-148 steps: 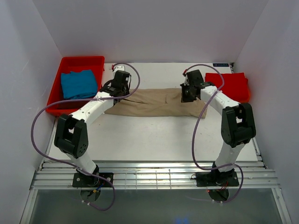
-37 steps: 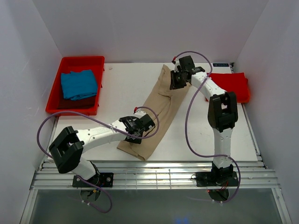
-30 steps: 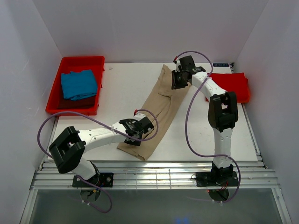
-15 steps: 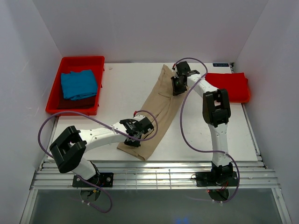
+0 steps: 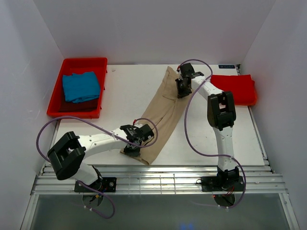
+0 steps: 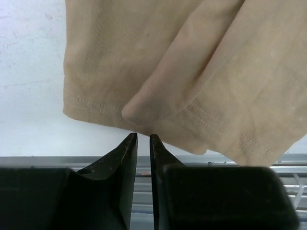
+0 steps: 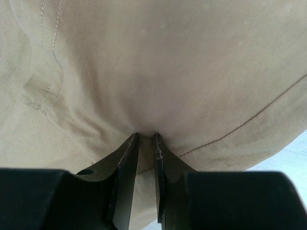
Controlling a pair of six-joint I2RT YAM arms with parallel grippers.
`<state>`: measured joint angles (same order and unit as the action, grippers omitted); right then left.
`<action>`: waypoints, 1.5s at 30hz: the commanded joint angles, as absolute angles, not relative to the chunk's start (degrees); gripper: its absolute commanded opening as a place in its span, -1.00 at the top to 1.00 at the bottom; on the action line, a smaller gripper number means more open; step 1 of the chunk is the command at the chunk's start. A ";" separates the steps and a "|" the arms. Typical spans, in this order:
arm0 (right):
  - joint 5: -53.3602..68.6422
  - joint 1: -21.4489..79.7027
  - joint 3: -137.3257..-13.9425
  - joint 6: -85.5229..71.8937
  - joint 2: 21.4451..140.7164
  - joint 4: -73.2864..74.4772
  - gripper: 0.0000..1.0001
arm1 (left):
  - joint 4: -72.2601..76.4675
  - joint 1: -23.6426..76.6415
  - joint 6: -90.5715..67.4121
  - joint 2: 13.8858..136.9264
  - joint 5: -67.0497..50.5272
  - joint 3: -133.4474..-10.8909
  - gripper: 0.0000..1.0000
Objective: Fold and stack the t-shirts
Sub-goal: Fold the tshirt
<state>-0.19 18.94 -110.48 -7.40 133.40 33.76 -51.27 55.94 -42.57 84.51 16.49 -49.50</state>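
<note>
Table (image 5: 120, 96) carries the tan t-shirt (image 5: 165, 103) as a long folded strip, running from my right tool (image 7: 145, 135) at its far end to my left tool (image 6: 143, 136) at its near hem. Right tool is pinched almost shut on a ridge of tan cloth. Left tool is closed to a slit, hem fold touching its tips; whether it grips, I cannot tell. I judge the lengthwise fold done. Next I'd carry one end over the other, edges aligned.
</note>
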 commanded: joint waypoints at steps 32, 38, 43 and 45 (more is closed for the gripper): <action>-2.11 18.63 -112.32 -7.38 137.64 39.38 0.49 | -38.06 53.09 -41.13 76.99 21.62 -42.46 0.03; -2.11 18.72 -111.88 -7.47 137.64 39.55 0.49 | -35.42 53.09 -40.61 75.59 21.62 -41.66 0.26; -2.11 18.63 -111.53 -7.38 137.81 39.38 0.49 | -34.81 53.00 -39.90 76.90 21.80 -42.27 0.51; -2.20 18.63 -111.53 -7.38 137.90 39.38 0.49 | -35.07 53.00 -39.90 77.34 21.45 -42.45 1.00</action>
